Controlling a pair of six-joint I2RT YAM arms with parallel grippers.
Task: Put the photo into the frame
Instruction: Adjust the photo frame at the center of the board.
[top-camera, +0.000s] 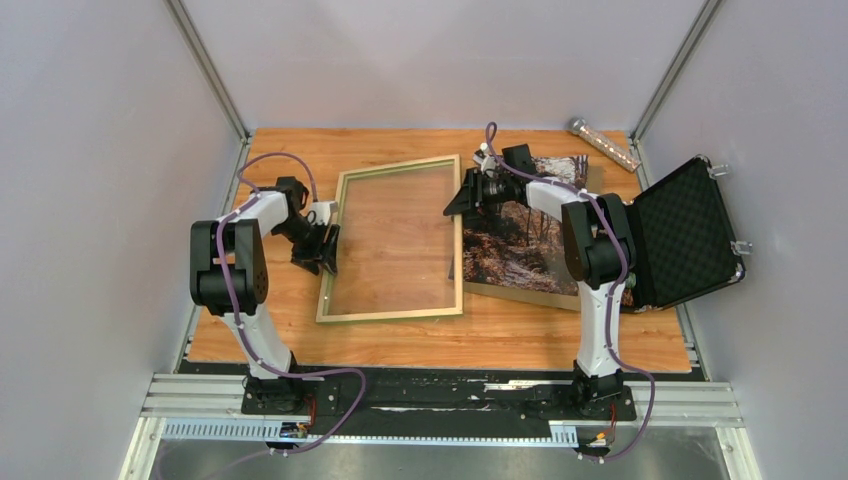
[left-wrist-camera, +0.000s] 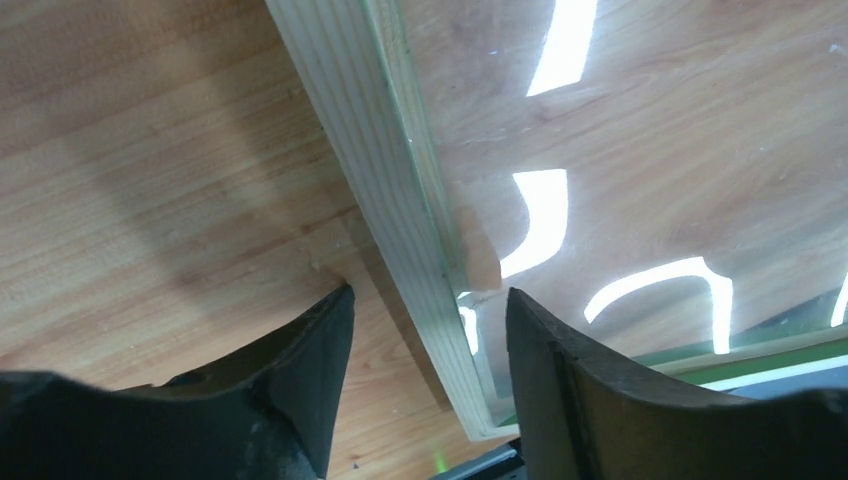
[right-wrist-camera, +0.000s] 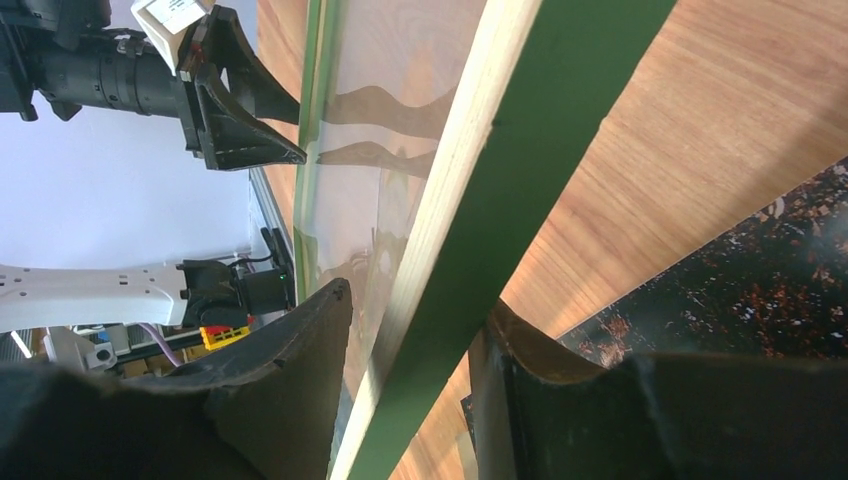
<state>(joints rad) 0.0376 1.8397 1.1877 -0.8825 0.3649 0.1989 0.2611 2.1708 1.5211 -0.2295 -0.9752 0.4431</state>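
Observation:
The frame (top-camera: 390, 313) lies pale wood back up in the middle of the table, its glass pane showing the tabletop through it. My left gripper (top-camera: 328, 250) stands open astride the left rail (left-wrist-camera: 370, 150), with a gap on both sides. My right gripper (top-camera: 468, 198) is shut on the right rail, whose green front (right-wrist-camera: 520, 180) shows from below in the right wrist view, so that side sits raised. The photo (top-camera: 505, 250), an autumn forest print, lies face up just right of the frame under my right arm; its dark corner (right-wrist-camera: 760, 290) is beside the right finger.
A brown backing board (top-camera: 530, 295) lies under the photo. An open black case (top-camera: 690, 235) with foam lining stands at the right edge. A clear tube (top-camera: 603, 143) lies at the back right corner. Grey walls close in on both sides.

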